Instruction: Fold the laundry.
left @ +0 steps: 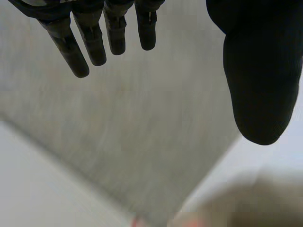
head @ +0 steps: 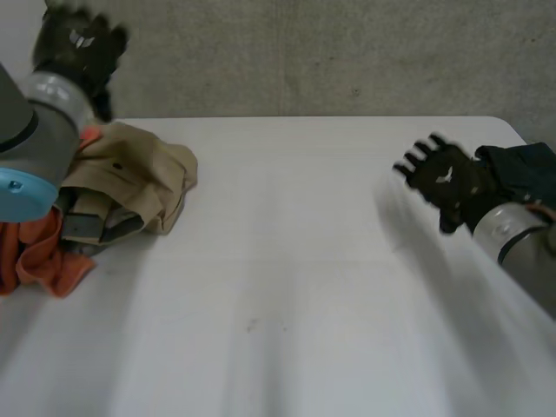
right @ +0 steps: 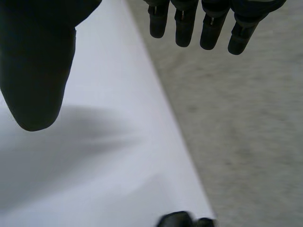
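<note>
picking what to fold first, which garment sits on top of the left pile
The tan garment; the orange cloth peeks out from under it.

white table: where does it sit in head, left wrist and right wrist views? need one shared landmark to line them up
Head view: white table spreads between the arms, tan cloth by the left arm.
Left wrist view: table past the left hand thumb, beside the tan cloth.
Right wrist view: table under the right hand thumb.
Shared landmark: grey concrete surface beyond the table's edge.

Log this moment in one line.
left hand: open, raised near tan garment | right hand: open, over table edge | tan garment: crumpled, beside orange cloth
</note>
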